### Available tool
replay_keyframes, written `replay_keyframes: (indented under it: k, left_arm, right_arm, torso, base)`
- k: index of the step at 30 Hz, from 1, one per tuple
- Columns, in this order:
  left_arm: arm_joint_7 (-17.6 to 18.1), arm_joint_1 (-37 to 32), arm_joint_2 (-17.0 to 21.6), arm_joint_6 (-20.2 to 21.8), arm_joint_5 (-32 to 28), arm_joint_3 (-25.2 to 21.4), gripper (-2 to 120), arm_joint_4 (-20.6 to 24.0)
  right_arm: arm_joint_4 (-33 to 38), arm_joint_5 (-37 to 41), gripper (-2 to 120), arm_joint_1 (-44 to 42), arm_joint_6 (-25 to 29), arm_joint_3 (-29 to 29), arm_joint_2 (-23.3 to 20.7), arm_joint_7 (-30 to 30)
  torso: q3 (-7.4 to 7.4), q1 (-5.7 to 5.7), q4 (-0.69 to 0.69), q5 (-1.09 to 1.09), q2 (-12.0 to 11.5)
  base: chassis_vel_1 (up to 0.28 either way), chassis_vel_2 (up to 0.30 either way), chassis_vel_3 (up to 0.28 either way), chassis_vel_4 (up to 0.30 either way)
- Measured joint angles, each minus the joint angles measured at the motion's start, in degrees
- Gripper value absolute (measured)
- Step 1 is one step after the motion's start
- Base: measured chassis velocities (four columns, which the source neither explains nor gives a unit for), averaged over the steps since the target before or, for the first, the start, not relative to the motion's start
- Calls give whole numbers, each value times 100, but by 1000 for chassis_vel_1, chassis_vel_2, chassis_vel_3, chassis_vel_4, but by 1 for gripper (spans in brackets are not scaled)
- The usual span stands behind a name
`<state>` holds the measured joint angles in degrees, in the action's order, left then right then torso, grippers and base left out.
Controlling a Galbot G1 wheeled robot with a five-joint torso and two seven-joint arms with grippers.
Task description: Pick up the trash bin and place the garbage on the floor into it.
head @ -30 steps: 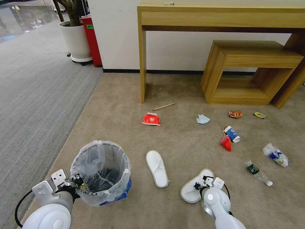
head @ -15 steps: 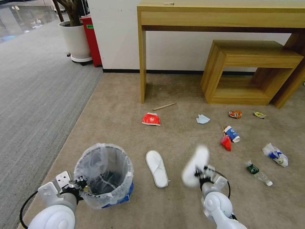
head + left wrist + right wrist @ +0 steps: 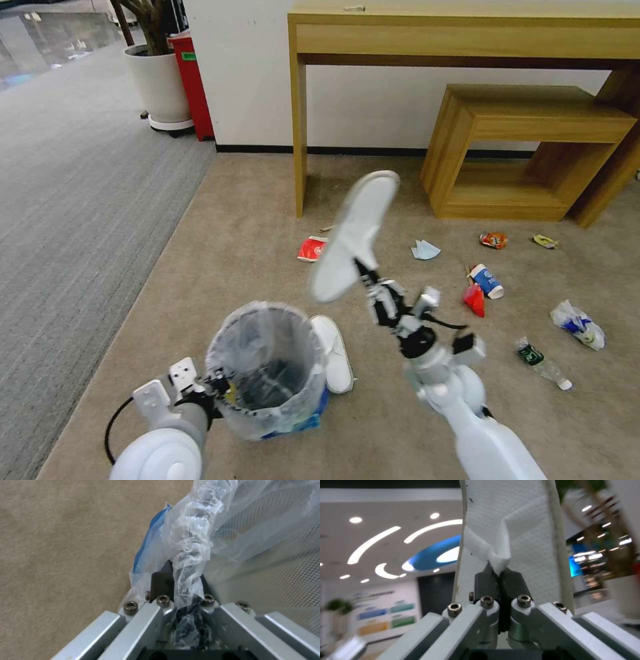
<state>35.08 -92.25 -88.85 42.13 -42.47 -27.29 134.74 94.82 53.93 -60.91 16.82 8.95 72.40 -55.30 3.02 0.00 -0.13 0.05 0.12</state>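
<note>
We see the trash bin (image 3: pixel 270 370) on the beige floor (image 3: pixel 253 227), its grey mesh wall mostly hidden by the crinkled clear liner. A second white slipper (image 3: pixel 337 360) lies at the bin's right side, partly hidden behind it. The left gripper (image 3: pixel 217 387) has its jaws pressed together on the bin's bagged rim. The right gripper (image 3: pixel 367 273) is raised above and beyond the bin, jaws pinching the strap of a white slipper (image 3: pixel 353 233) held tilted. A red cup (image 3: pixel 312 249) is half hidden behind that slipper.

Both grippers (image 3: pixel 212 385) (image 3: pixel 365 270) clamped, right raised
</note>
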Motion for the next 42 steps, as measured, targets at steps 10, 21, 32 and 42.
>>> replay_keyframes:
  k: [10,21,32,42]
  left_arm:
    - [-80,-37,23,0,36,86,1,155]
    - [-125,-29,17,-9,70,159,1,195]
    - [-207,-7,65,0,53,81,1,195]
    - [-194,130,289,1,-160,-390,1,140]
  right_arm:
    - [-841,-502,0,464,52,-705,290,-505]
    - [-944,-788,19,556,63,-723,210,-203]
    - [-770,-798,56,429,37,-546,116,-145]
    - [-182,-833,95,123,46,-49,62,724]
  torso:
    - [0,0,-1,-1,0]
    - [0,0,-1,-1,0]
    - [0,0,-1,-1,0]
    - [-1,0,-1,-1,0]
  base:
    - [0,0,0,0]
    - [0,0,0,0]
    - [0,0,0,0]
    - [0,0,0,0]
